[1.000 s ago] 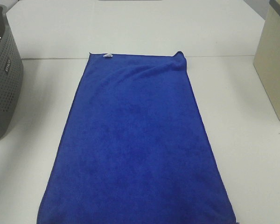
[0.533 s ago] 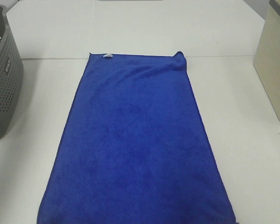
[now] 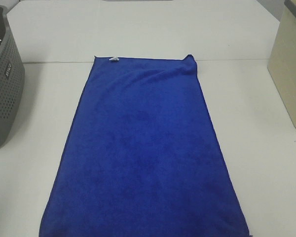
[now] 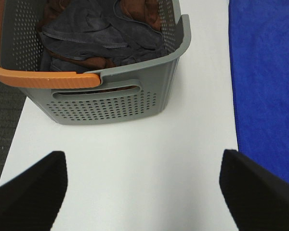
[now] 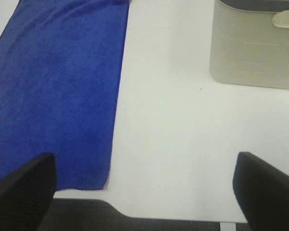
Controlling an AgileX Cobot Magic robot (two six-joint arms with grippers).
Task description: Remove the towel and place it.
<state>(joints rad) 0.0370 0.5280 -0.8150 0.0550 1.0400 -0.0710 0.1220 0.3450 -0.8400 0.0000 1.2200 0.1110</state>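
Blue towel, near edge cropped.

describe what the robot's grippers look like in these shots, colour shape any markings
Only the fingertips show, in the wrist views. The left gripper has two black fingers, broad wedge shapes with blunt tips and a matte finish. The right gripper has the same black fingers, with a faint fine-textured surface. No cables, labels or markings are visible, and the arms themselves do not appear in the exterior high view.

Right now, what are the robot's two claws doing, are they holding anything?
Left gripper: open, holding nothing, above bare table beside the grey basket.
Right gripper: open, holding nothing, near the towel edge.
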